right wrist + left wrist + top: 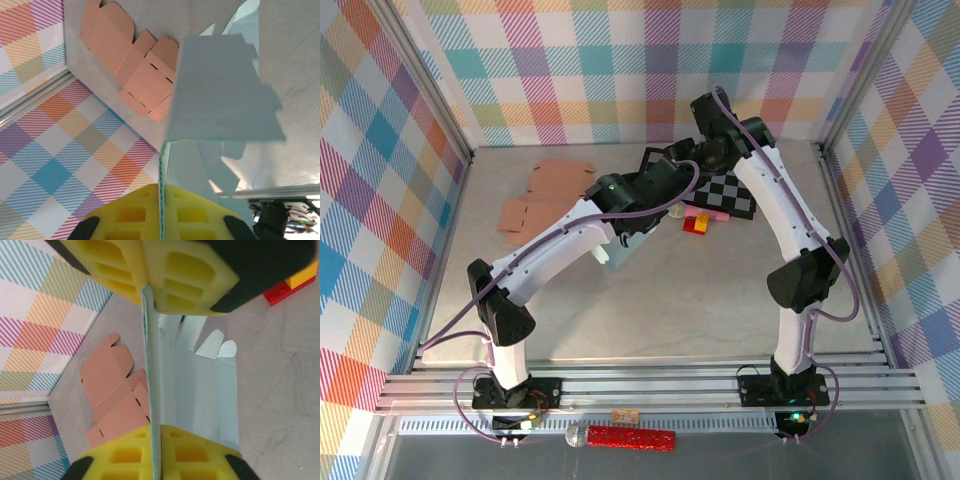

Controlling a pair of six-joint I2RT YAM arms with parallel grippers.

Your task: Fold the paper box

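The left gripper [150, 360] and right gripper [161, 202] both pinch the blue paper box [225, 95]; it seems half-folded, flaps not yet tucked.

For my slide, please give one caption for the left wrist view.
Left gripper and right gripper shut on pale blue paper box sheet, above a flat salmon cardboard cutout.
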